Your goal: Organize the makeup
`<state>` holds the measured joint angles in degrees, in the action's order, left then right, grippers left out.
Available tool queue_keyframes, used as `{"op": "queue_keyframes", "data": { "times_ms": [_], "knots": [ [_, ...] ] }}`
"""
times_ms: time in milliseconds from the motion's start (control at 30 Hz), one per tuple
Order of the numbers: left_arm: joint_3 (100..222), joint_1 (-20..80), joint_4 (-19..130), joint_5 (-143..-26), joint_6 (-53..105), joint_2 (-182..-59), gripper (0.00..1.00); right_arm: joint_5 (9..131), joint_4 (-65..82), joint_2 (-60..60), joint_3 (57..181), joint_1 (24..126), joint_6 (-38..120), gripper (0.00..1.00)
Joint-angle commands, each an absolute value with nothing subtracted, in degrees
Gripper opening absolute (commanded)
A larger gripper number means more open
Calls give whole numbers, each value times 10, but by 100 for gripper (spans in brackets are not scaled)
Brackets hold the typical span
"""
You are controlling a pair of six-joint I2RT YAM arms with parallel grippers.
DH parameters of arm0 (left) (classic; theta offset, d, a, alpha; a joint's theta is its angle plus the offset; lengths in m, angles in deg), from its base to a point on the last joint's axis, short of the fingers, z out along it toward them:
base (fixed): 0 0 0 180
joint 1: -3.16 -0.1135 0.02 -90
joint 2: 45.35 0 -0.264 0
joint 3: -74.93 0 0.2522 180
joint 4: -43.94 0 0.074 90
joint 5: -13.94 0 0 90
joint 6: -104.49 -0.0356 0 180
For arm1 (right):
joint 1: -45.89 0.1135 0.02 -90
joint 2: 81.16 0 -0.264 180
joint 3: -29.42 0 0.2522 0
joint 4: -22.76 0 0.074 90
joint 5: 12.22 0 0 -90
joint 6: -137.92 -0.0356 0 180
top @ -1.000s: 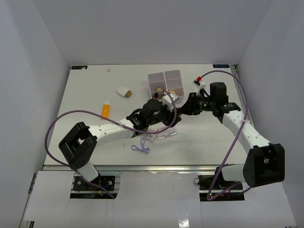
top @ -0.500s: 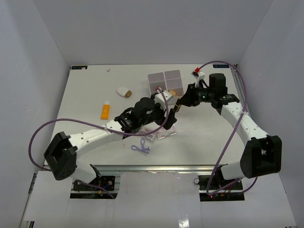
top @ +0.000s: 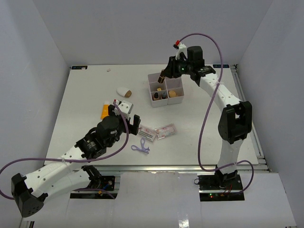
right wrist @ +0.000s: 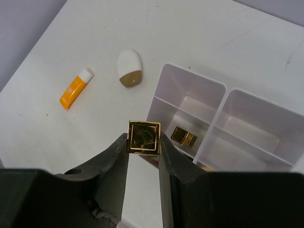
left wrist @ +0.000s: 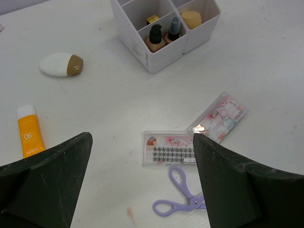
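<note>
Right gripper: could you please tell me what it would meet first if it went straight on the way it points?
Probably the table top beyond the white box, towards the white bottle with the brown cap; the gold-capped stick that the right gripper is shut on would touch first. Depth is unclear.

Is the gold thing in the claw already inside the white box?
Not yet. The gold piece is clamped in the right gripper's jaws above the box, outside its compartments.
</note>
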<state>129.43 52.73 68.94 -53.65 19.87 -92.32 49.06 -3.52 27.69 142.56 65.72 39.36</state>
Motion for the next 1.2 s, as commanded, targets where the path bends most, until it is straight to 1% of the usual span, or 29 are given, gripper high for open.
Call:
{"op": "queue_keyframes", "data": {
  "times_ms": [0, 167, 333, 500, 567, 700, 833, 900, 1167],
  "knots": [
    [1289, 526, 698, -487, 197, -909, 98, 540, -41, 334, 1498, 685, 385, 8],
    [1280, 526, 699, -483, 204, -903, 98, 596, -43, 374, 1515, 707, 397, 8],
    [1280, 526, 701, -492, 210, -906, 98, 639, -30, 381, 1501, 717, 409, 8],
    [1280, 526, 702, -497, 213, -908, 98, 690, -9, 383, 1489, 724, 424, 12],
    [1280, 526, 701, -499, 214, -908, 98, 714, -2, 382, 1481, 727, 431, 15],
    [1279, 526, 702, -499, 217, -909, 98, 746, 8, 381, 1463, 736, 448, 27],
    [1275, 526, 702, -500, 220, -908, 98, 753, 17, 372, 1442, 745, 463, 47],
    [1276, 526, 701, -502, 220, -910, 98, 754, 19, 363, 1433, 747, 468, 54],
    [1273, 526, 697, -509, 225, -910, 98, 719, 43, 281, 1364, 751, 488, 56]
  ]
}}
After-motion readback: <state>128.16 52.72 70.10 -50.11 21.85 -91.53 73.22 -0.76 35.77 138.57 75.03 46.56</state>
